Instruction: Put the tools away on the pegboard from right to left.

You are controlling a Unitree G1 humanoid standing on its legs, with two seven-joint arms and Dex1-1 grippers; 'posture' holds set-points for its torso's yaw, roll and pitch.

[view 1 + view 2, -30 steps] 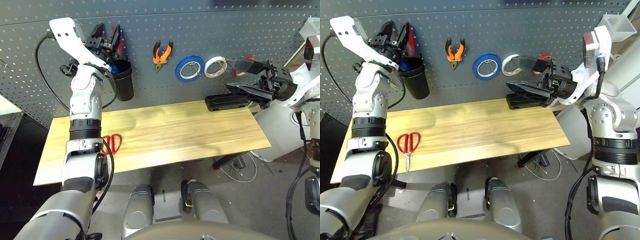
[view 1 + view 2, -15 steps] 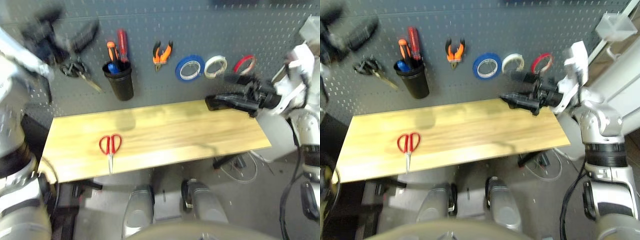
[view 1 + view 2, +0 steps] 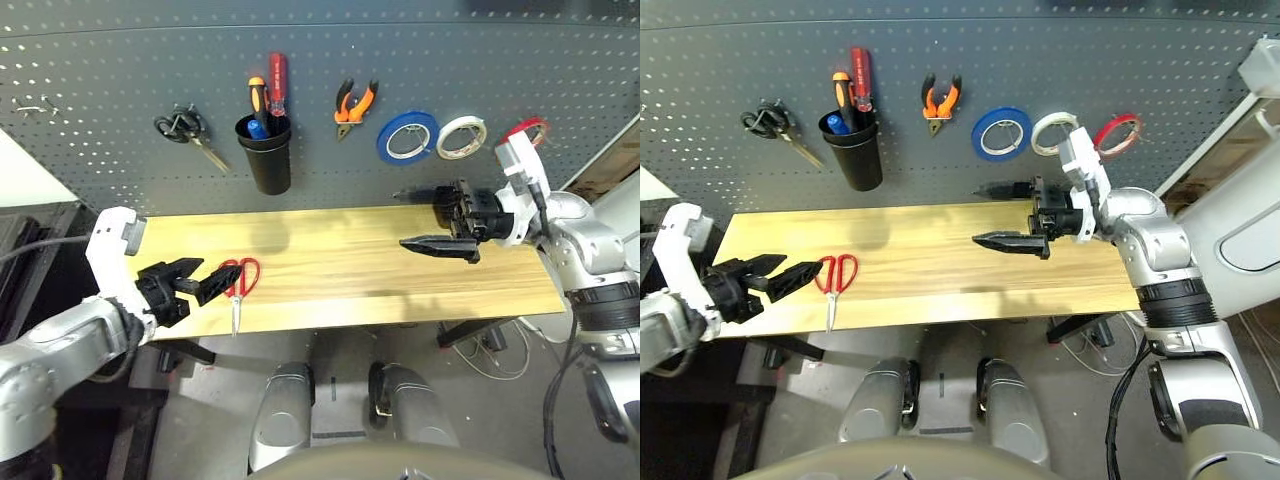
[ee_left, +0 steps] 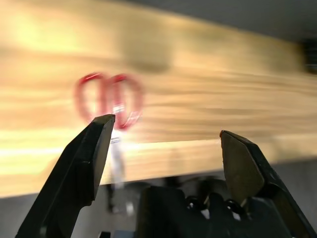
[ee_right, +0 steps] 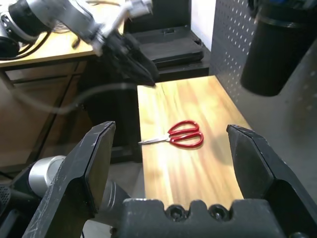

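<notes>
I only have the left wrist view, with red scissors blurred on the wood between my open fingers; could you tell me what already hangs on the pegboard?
Observer: The red tape ring hangs farthest right on the pegboard, and the orange-and-black pliers hang on a hook beside the black cup.
Operator: Thank you. Is the screwdriver stowed?
Observer: Yes, the red-handled screwdriver stands in that cup.
Operator: Where is the right gripper, please?
Observer: The right gripper is open over the right part of the table, holding nothing.
Operator: And my gripper?
Observer: The left gripper is open just left of the red-handled scissors, not touching them.
</notes>
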